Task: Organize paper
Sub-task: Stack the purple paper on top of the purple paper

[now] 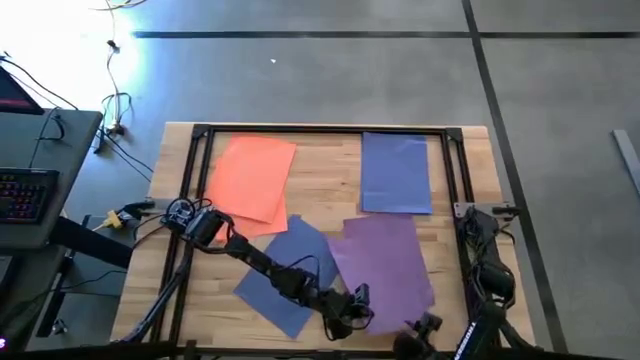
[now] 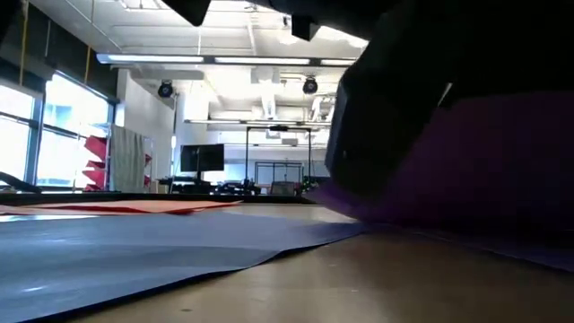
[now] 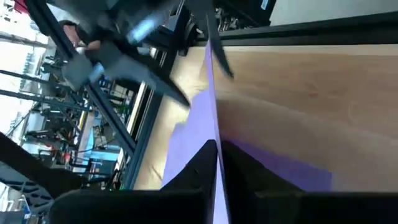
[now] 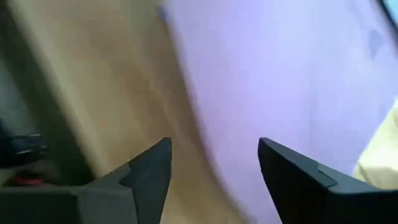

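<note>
Purple paper [image 1: 385, 262] lies at the table's near middle, with my left gripper [image 1: 352, 308] shut on its near left part. A blue sheet [image 1: 288, 275] lies beside it to the left, partly under my left arm. Orange paper [image 1: 250, 178] lies flat at the far left and another blue sheet [image 1: 397, 172] at the far right. My right gripper [image 4: 214, 165] hovers open over the purple paper's [image 4: 280, 81] edge and the bare wood, near the front edge [image 1: 425, 325]. My left gripper pinches the purple paper's edge [image 3: 214, 134] between its two shut fingers, at the sheet's near left corner area. That part is raised and curves up [image 2: 502, 161] off the table. The sheet's far part still lies on the wood.
A black frame [image 1: 200, 135] runs around the table top, with uprights at both sides. Bare wood [image 1: 330, 170] shows between the orange and blue sheets. A desk with a keyboard [image 1: 25, 190] stands off the table's left.
</note>
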`<control>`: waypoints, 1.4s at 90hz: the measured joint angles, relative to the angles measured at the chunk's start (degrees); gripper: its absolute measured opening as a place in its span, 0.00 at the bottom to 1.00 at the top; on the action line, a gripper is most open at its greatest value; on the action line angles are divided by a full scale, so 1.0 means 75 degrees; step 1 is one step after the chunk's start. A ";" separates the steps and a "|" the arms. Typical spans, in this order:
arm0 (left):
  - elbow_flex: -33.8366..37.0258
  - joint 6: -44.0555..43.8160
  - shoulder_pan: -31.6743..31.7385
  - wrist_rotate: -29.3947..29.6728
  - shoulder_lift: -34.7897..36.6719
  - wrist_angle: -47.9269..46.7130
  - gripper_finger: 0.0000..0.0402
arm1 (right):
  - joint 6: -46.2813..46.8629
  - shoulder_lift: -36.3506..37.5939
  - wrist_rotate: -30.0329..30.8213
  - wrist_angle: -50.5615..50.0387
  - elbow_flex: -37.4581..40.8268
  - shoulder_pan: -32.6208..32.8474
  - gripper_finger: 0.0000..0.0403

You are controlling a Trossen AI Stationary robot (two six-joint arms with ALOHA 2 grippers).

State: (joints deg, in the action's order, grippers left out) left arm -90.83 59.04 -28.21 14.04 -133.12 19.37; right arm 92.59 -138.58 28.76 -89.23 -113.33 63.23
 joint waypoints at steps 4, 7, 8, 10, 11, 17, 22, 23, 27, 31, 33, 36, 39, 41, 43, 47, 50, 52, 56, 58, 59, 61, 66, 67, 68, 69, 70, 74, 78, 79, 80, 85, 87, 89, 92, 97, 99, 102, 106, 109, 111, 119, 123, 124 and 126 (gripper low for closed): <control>0.0000 -0.0028 0.0000 0.0007 0.0000 -0.0006 0.00 | 0.0003 0.0000 0.0042 0.0083 0.0258 -0.0068 0.52; 0.0000 -0.0034 0.0000 0.0010 0.0000 -0.0002 0.00 | 0.0014 -0.0002 0.0044 0.0110 0.0409 -0.0118 0.51; 0.0000 -0.0034 0.0002 0.0013 0.0000 -0.0002 0.00 | 0.0019 -0.0005 0.0043 0.0121 0.0452 -0.0137 0.50; 0.0000 -0.0034 0.0003 0.0028 0.0000 0.0005 0.00 | 0.0031 -0.0009 0.0039 0.0158 0.0535 -0.0170 0.49; 0.0000 -0.0034 0.0003 0.0036 0.0000 0.0006 0.00 | 0.0040 -0.0009 0.0031 0.0181 0.0574 -0.0191 0.49; 0.0000 -0.0039 0.0003 0.0104 0.0000 -0.0019 0.00 | 0.0212 -0.0009 -0.0123 0.0245 0.0749 -0.0297 0.45; 0.0000 -0.0089 0.0022 0.0234 0.0000 -0.0027 0.00 | 0.0364 -0.0009 -0.0272 0.0250 0.0828 -0.0371 0.40; 0.0000 -0.0118 0.0027 0.0276 0.0000 -0.0024 0.00 | 0.0385 -0.0009 -0.0280 0.0257 0.0837 -0.0384 0.38; 0.0000 -0.0224 0.0071 0.0415 0.0000 -0.0006 0.00 | 0.0440 -0.0009 -0.0309 0.0230 0.0850 -0.0426 0.32; 0.0000 -0.0302 0.0153 0.0458 0.0000 -0.0001 0.00 | 0.0508 -0.0009 -0.0304 0.0235 0.0850 -0.0441 0.24; 0.0000 -0.0370 0.0206 0.0464 0.0000 0.0004 0.00 | 0.0557 -0.0009 -0.0310 0.0233 0.0850 -0.0461 0.20; 0.0000 -0.0457 0.0290 0.0463 0.0000 0.0002 0.00 | 0.0677 -0.0009 -0.0323 0.0203 0.0850 -0.0484 0.12; 0.0000 -0.0563 0.0376 0.0468 0.0000 -0.0003 0.00 | 0.0727 -0.0009 -0.0387 0.0140 0.0826 -0.0497 0.07; 0.0000 -0.0626 0.0438 0.0470 0.0000 -0.0008 0.00 | 0.0745 -0.0009 -0.0455 0.0105 0.0804 -0.0499 0.04; 0.0000 -0.0677 0.0502 0.0473 0.0000 -0.0016 0.00 | 0.0799 -0.0009 -0.0515 0.0064 0.0778 -0.0501 0.03; 0.0000 -0.0767 0.0629 0.0482 0.0000 -0.0038 0.00 | 0.1015 -0.0009 -0.0666 -0.0054 0.0763 -0.0525 0.02; 0.0000 -0.0798 0.0723 0.0475 0.0000 -0.0078 0.00 | 0.1198 -0.0009 -0.0783 -0.0108 0.0763 -0.0532 0.01; 0.0000 -0.0815 0.0781 0.0460 0.0000 -0.0113 0.00 | 0.1237 -0.0009 -0.0856 -0.0099 0.0763 -0.0532 0.01; 0.0000 -0.0860 0.0898 0.0404 0.0000 -0.0251 0.00 | 0.1257 -0.0009 -0.0923 -0.0095 0.0763 -0.0537 0.00; 0.0000 -0.0896 0.0960 0.0388 0.0000 -0.0348 0.00 | 0.1269 -0.0009 -0.0930 -0.0096 0.0763 -0.0542 0.00; 0.0000 -0.0923 0.0992 0.0382 0.0000 -0.0404 0.00 | 0.1274 -0.0009 -0.0932 -0.0096 0.0763 -0.0547 0.00; 0.0000 -0.0985 0.1045 0.0374 0.0000 -0.0513 0.00 | 0.1274 -0.0009 -0.0935 -0.0096 0.0763 -0.0556 0.00; 0.0000 -0.1131 0.1142 0.0375 0.0000 -0.0873 0.00 | 0.1174 -0.0009 -0.0936 -0.0093 0.0763 -0.0574 0.00; 0.0000 -0.1161 0.1151 0.0377 0.0000 -0.0948 0.00 | 0.1125 -0.0009 -0.0938 -0.0094 0.0765 -0.0578 0.00; 0.0000 -0.1184 0.1165 0.0389 0.0000 -0.1017 0.00 | 0.1070 -0.0009 -0.0938 -0.0096 0.0770 -0.0582 0.00; 0.0000 -0.1209 0.1176 0.0398 0.0000 -0.1091 0.00 | 0.1024 -0.0009 -0.0928 -0.0096 0.0775 -0.0585 0.00; 0.0000 -0.1236 0.1183 0.0403 0.0000 -0.1171 0.00 | 0.0980 -0.0009 -0.0920 -0.0098 0.0778 -0.0592 0.00; 0.0000 -0.1321 0.1201 0.0458 0.0000 -0.1492 0.00 | 0.0762 -0.0009 -0.0853 -0.0102 0.0785 -0.0620 0.00; 0.0000 -0.1418 0.1189 0.0514 0.0000 -0.1778 0.00 | 0.0431 -0.0009 -0.0700 -0.0097 0.0789 -0.0634 0.00; 0.0000 -0.1436 0.1177 0.0551 0.0000 -0.1832 0.00 | 0.0332 -0.0009 -0.0665 -0.0099 0.0789 -0.0634 0.00; 0.0000 -0.1451 0.1163 0.0591 0.0000 -0.1888 0.00 | 0.0254 -0.0009 -0.0629 -0.0099 0.0791 -0.0637 0.00; 0.0000 -0.1498 0.1065 0.0835 0.0000 -0.2183 0.00 | -0.0076 -0.0009 -0.0498 -0.0099 0.0792 -0.0662 0.00; 0.0000 -0.1506 0.1021 0.0953 0.0000 -0.2293 0.00 | -0.0226 -0.0009 -0.0491 -0.0099 0.0792 -0.0674 0.00; 0.0000 -0.1527 0.0986 0.1062 0.0000 -0.2395 0.00 | -0.0322 -0.0009 -0.0491 -0.0101 0.0792 -0.0692 0.00; -0.0006 -0.1539 0.0918 0.1214 0.0001 -0.2547 0.00 | -0.0485 -0.0009 -0.0485 -0.0099 0.0792 -0.0719 0.00; -0.0009 -0.1629 0.0815 0.1415 0.0015 -0.2767 0.00 | -0.0812 -0.0009 -0.0450 -0.0100 0.0792 -0.0740 0.00; -0.0012 -0.1681 0.0779 0.1478 0.0017 -0.2837 0.00 | -0.0947 -0.0009 -0.0432 -0.0102 0.0792 -0.0748 0.00; -0.0013 -0.1762 0.0712 0.1589 0.0024 -0.2926 0.00 | -0.1168 -0.0009 -0.0421 -0.0102 0.0792 -0.0750 0.00; -0.0015 -0.1838 0.0630 0.1743 0.0026 -0.2982 0.00 | -0.1408 -0.0009 -0.0409 -0.0102 0.0792 -0.0747 0.00; -0.0015 -0.1839 0.0571 0.1821 0.0026 -0.2989 0.00 | -0.1527 -0.0009 -0.0421 -0.0102 0.0792 -0.0747 0.00; -0.0015 -0.1832 0.0536 0.1846 0.0026 -0.2989 0.00 | -0.1558 -0.0009 -0.0432 -0.0102 0.0792 -0.0747 0.00; -0.0015 -0.1803 0.0467 0.1805 0.0026 -0.2922 0.00 | -0.1613 -0.0009 -0.0564 -0.0102 0.0792 -0.0737 0.00; -0.0013 -0.1810 0.0443 0.1785 0.0026 -0.2870 0.00 | -0.1711 -0.0009 -0.0672 -0.0102 0.0792 -0.0737 0.00; -0.0012 -0.1812 0.0440 0.1782 0.0026 -0.2863 0.00 | -0.1744 -0.0009 -0.0693 -0.0104 0.0792 -0.0733 0.00; -0.0012 -0.1827 0.0437 0.1783 0.0026 -0.2842 0.00 | -0.1798 -0.0009 -0.0733 -0.0102 0.0792 -0.0720 0.00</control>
State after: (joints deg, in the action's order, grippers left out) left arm -90.91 45.33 -24.93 27.41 -132.92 -1.94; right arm 79.11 -138.65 23.26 -90.00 -107.39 57.83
